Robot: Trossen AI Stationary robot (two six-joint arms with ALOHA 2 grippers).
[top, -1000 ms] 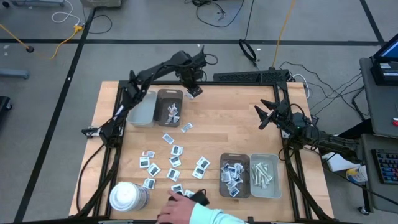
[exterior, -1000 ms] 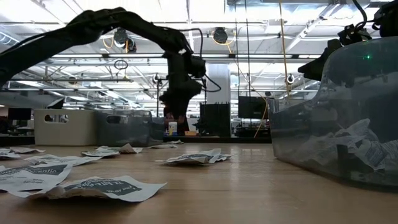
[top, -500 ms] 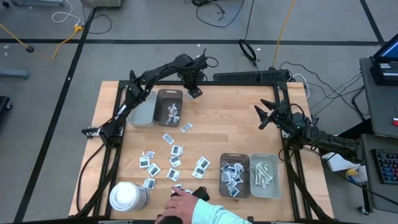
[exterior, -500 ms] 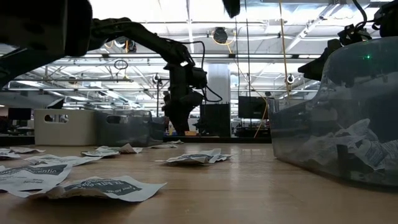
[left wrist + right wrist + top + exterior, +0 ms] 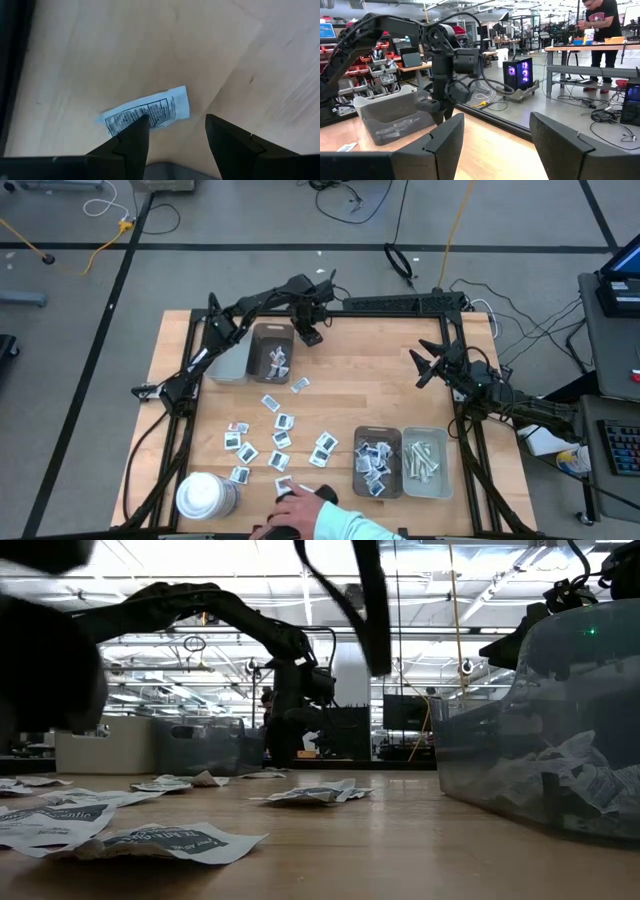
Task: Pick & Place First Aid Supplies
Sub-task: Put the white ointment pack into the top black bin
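Wooden worktop (image 5: 350, 380), packets strewn near the white cylinder (image 5: 205, 495). Left pincer (image 5: 172, 137) hangs wide over one lone packet (image 5: 146, 114) beside the far grey tray (image 5: 273, 352), holding nothing. Risk: flat packet slides or one finger pins it, so the grab misses. Right pincer (image 5: 492, 135) waits, wide, well clear. A person's hand (image 5: 295, 505) is among the packets near the cylinder: collision hazard.
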